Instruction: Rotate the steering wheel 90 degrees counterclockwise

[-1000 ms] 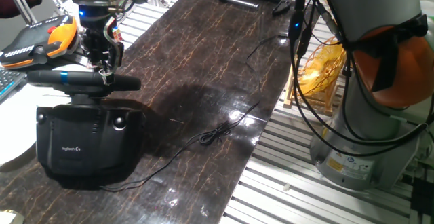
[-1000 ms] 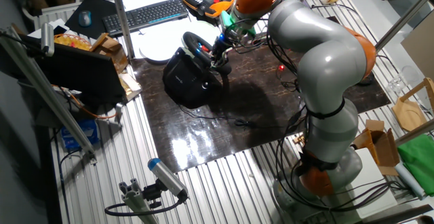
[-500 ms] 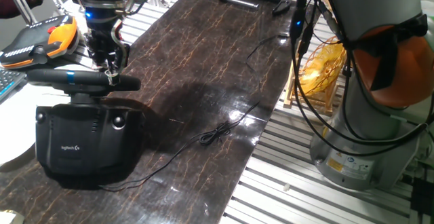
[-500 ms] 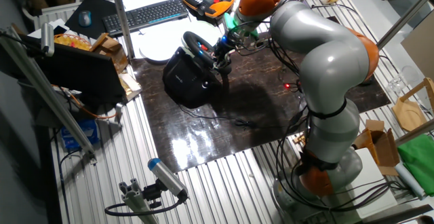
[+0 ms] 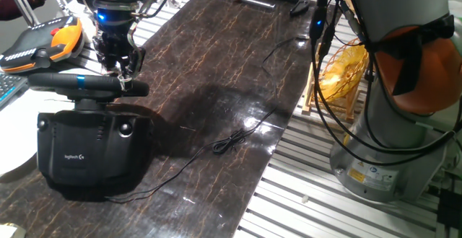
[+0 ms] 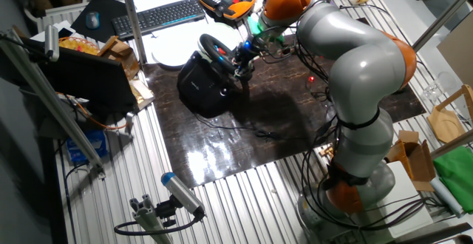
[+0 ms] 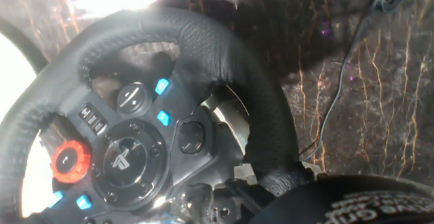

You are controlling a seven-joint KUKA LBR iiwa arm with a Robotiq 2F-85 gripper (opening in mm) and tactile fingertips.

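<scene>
The black steering wheel (image 5: 72,84) shows edge-on above its boxy base (image 5: 94,148) with the white logo, at the left of the dark table. A small blue stripe (image 5: 79,80) marks the rim. My gripper (image 5: 124,78) reaches down from above and is shut on the rim's right part. In the other fixed view the wheel (image 6: 213,49) and the gripper (image 6: 242,59) sit at the table's far left corner. The hand view shows the padded rim (image 7: 203,41) and the hub (image 7: 125,153) with buttons close up; a dark finger (image 7: 359,200) fills the bottom right.
An orange-and-black device (image 5: 43,40) lies just behind the wheel. A thin black cable (image 5: 231,140) runs across the table (image 5: 216,58) from the base. A keyboard (image 6: 159,15) and a white disc (image 6: 174,52) lie beyond. The arm's pedestal (image 5: 390,151) stands at the right.
My gripper has moved a little to the right along with the rim. The blue stripe has shifted right too, so the wheel has turned slightly.
</scene>
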